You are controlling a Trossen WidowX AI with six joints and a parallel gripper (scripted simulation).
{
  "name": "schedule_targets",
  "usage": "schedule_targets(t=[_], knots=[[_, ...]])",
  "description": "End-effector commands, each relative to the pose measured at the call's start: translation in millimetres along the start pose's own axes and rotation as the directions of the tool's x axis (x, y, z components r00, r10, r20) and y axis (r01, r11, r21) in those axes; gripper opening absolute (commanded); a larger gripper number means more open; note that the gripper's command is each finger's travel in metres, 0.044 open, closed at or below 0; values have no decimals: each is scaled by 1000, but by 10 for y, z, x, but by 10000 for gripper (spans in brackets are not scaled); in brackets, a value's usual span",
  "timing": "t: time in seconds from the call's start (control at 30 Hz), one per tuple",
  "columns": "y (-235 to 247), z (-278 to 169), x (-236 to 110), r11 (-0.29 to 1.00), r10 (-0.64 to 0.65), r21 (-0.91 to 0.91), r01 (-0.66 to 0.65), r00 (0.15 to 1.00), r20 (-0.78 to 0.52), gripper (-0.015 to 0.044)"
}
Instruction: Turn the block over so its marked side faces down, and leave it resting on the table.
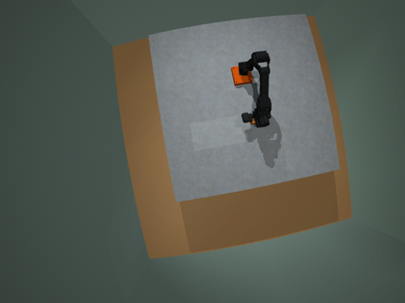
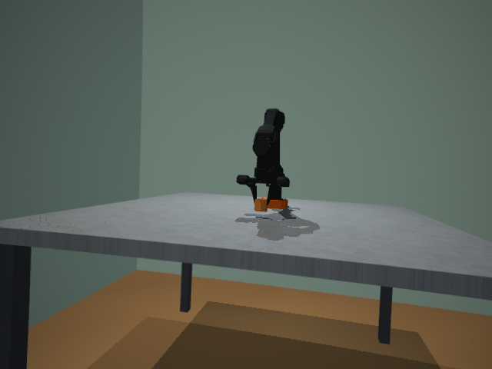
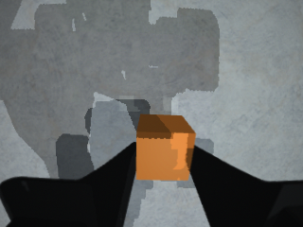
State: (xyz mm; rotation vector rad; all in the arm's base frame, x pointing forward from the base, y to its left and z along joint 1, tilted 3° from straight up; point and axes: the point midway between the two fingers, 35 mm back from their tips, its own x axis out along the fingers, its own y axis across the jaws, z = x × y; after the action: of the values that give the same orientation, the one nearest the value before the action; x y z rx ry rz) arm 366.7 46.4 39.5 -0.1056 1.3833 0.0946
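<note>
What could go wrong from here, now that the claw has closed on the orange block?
1. The claw grips the orange block only by its two side faces, so the block may pivot or slip when it is lifted and turned.
2. In the exterior view the block sits very near the gray table; turning it too low may knock a corner against the surface.
3. No mark is clearly readable on the block, so the wrong face might end down.
</note>
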Motion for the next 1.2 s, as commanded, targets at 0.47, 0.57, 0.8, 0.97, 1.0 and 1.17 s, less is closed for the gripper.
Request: schedule_targets(t=[0.47,0.57,0.8,0.97,1.0,1.17], knots=[[-3,-47,-9,1000,0,-4,1,964,266,0],[-3,-64,-17,1000,0,-4,2,952,306,0],[-3,-52,21,1000,0,-4,1,942,337,0],[-1,-14,140,1000,1,-4,1,913,408,0],[-1,-9,160,1000,1,-4,0,907,422,0],[-1,4,246,1000,2,-4,0,872,490,0]])
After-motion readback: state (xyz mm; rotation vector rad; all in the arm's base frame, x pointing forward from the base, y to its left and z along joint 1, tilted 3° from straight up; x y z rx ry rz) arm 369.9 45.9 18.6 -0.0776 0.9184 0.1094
